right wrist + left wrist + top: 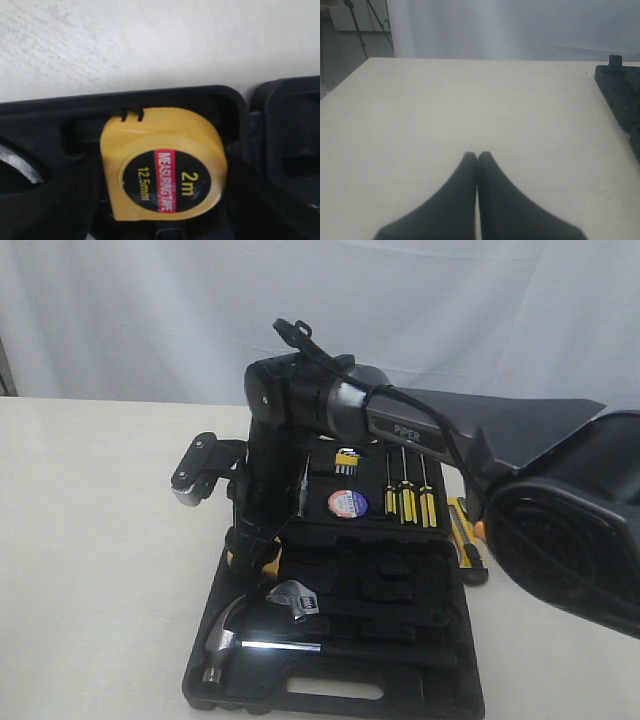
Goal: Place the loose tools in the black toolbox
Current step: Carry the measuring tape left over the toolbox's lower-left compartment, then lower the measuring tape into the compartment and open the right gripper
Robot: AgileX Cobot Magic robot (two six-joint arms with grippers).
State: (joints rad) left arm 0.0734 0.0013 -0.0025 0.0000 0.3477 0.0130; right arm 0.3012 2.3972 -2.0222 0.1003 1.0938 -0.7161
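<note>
**Exterior view.** The right arm (300,400) is seen reaching across the open toolbox (400,680) and down at its left edge. The right end effector (252,546) is masked by the arm's own body, so it cannot be told whether it is open or closed. A sliver of the yellow tape measure (262,562) is noted directly beneath it. The tape roll (347,503) is lodged in the far half beside the screwdrivers (405,498). The hammer (225,635) and wrench (293,598) are seated in the near half. The utility knife (466,545) lies on the counter (90,540), just beside the toolbox's right edge, not yet stowed. The pliers are not identified with confidence.

**Left wrist view.** The left end effector (477,162) is closed on nothing, fingers pressed together, over bare counter. No trouble is expected from this side.

**Right wrist view.** The tape measure is seen label-up in a corner recess, close against the wall. The fingers are in view on either side of the tape measure.

**Risks judged.**
- Full seating is not established. If the tape measure sits proud or tilted, it may be dragged out when the arm lifts.
- If a grip is in fact held, the tape measure would be carried out again.
- The knife's closeness to the case wall may cause the case to be nudged during a later pick.
</note>
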